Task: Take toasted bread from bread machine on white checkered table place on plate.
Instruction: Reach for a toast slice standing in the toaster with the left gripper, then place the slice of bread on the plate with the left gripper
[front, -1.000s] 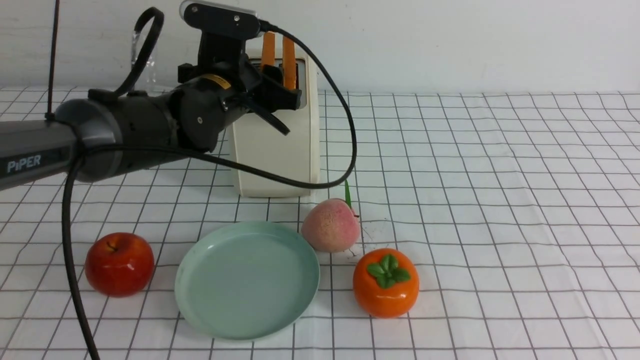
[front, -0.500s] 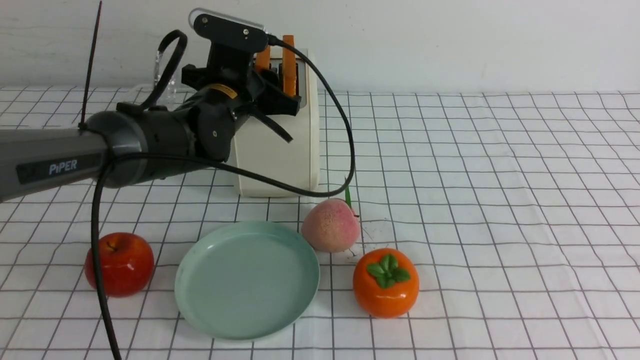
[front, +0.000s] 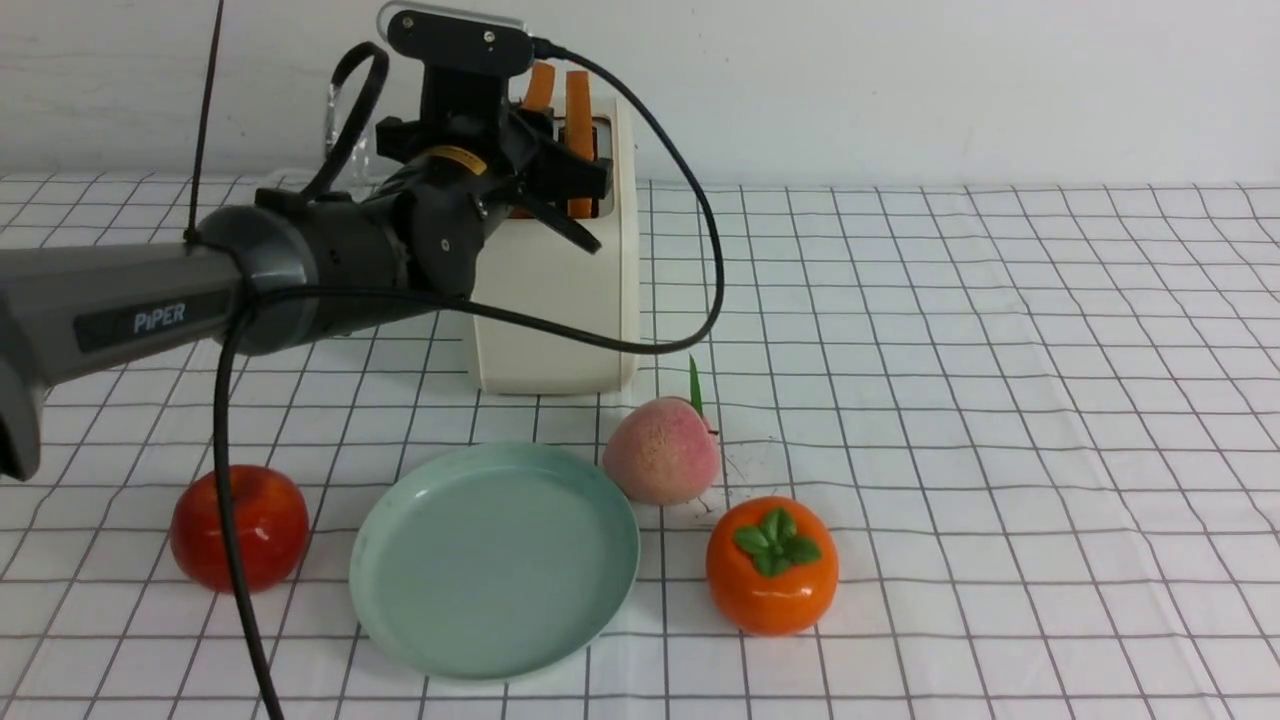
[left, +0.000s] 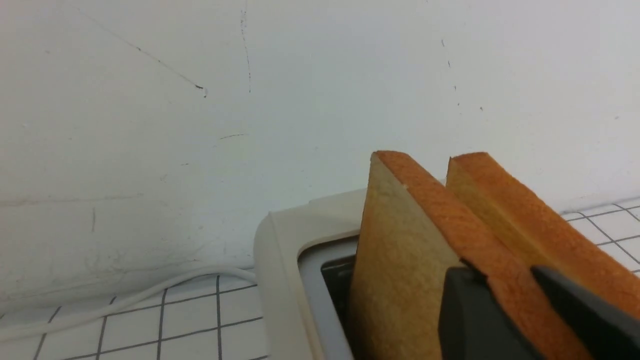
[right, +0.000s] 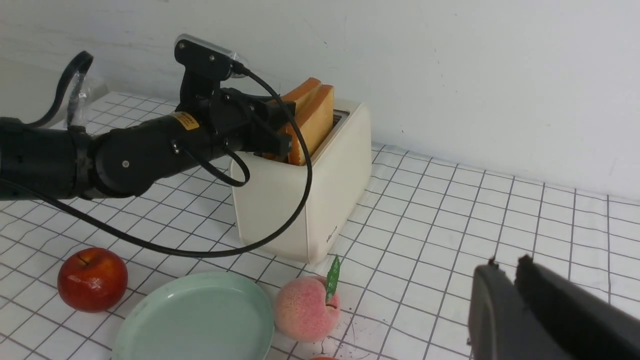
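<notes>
The left gripper (left: 495, 282) is seen closed to a narrow span on the toasted bread (left: 400, 260). The orange-brown crust edge of one slice is pinched between its two dark fingers (left: 470, 320). One finger is laid against the pale golden face, and the other is set in the gap between the two slices. The gripped slice is the one on the robot's left of the pair. It is tipped slightly out of upright, and its lower part is sunk in a slot of the bread machine (front: 550, 300), which stands directly beneath the gripper.

The second slice (left: 550, 220) is found just beside the outer side of the far finger, upright in its own slot. Whether it is touched by that finger cannot be told.

The plate (front: 495, 560) is laid on the white checkered table (front: 1000, 400), well below the left gripper and nearer the robot.

The right gripper (right: 506, 267) is held well apart from the bread, off to the right of the bread machine and above the table. Its fingers are drawn almost together, with only a thin slit showing between them.
</notes>
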